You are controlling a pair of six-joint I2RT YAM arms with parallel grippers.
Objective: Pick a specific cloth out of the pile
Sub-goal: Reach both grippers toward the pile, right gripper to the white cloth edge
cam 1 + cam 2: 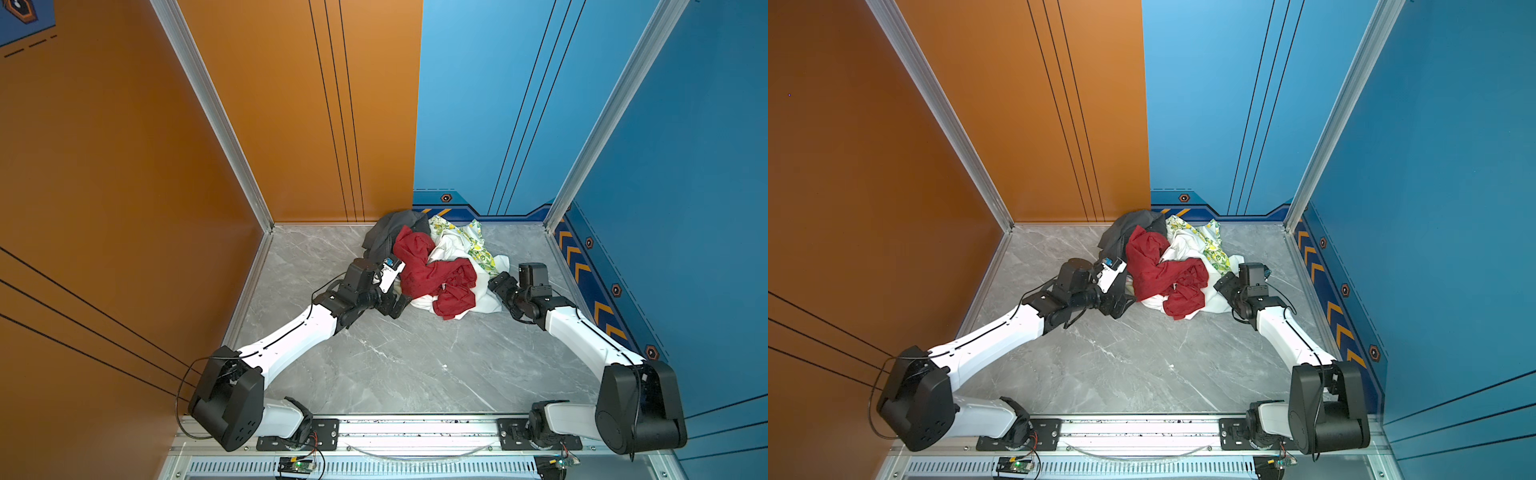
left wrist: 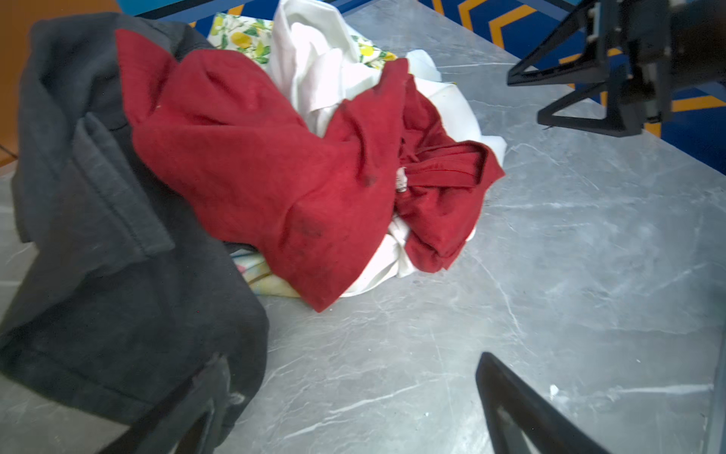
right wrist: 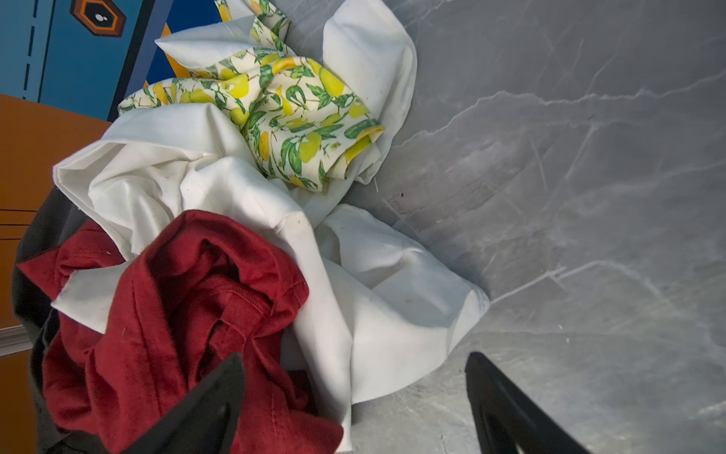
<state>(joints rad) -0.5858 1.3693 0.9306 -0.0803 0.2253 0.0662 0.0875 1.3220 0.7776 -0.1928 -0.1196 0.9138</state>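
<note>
The pile [image 1: 432, 262] [image 1: 1163, 262] lies at the back middle of the grey marble table. The cloth, plain white [image 1: 453, 245] [image 1: 1187, 245] [image 2: 314, 67] [image 3: 393, 306], runs under a red cloth [image 1: 419, 266] [image 3: 188, 314] and spreads out on the pile's right. My right gripper [image 1: 496, 282] [image 1: 1221, 284] [image 3: 353, 355] is open at that right edge; its jaws straddle the white hem and a red fold. My left gripper [image 1: 397, 303] [image 1: 1121, 303] [image 2: 353, 359] is open at the pile's left front, bare table between its jaws. A dark grey cloth [image 2: 98, 236] lies beyond one finger.
A lemon-print cloth [image 1: 478, 249] [image 3: 294, 118] sits at the pile's back right, against the blue back wall [image 1: 498, 124]. An orange wall [image 1: 104, 187] closes the left side, a blue wall [image 1: 685, 208] the right. Bare marble table [image 1: 395, 365] stretches to the front rail [image 1: 415, 428].
</note>
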